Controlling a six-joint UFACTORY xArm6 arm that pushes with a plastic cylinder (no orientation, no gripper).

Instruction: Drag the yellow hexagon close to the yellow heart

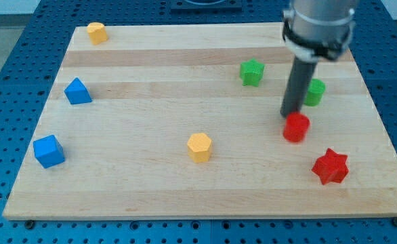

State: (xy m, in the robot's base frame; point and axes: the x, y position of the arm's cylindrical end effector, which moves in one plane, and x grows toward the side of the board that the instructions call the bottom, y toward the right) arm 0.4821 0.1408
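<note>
The yellow hexagon [200, 147] lies at the board's lower middle. The yellow heart [97, 32] sits near the board's top left corner, far from the hexagon. My tip [292, 114] is at the view's right, touching the top edge of a red cylinder block [296, 127], well to the right of the hexagon. The rod partly hides a green block [314, 92] behind it.
A green star [252, 72] lies left of the rod. A red star [330, 167] sits at the lower right. A blue triangle [77, 91] and a blue cube [49, 151] lie on the left side. The wooden board [151, 190] rests on a blue perforated table.
</note>
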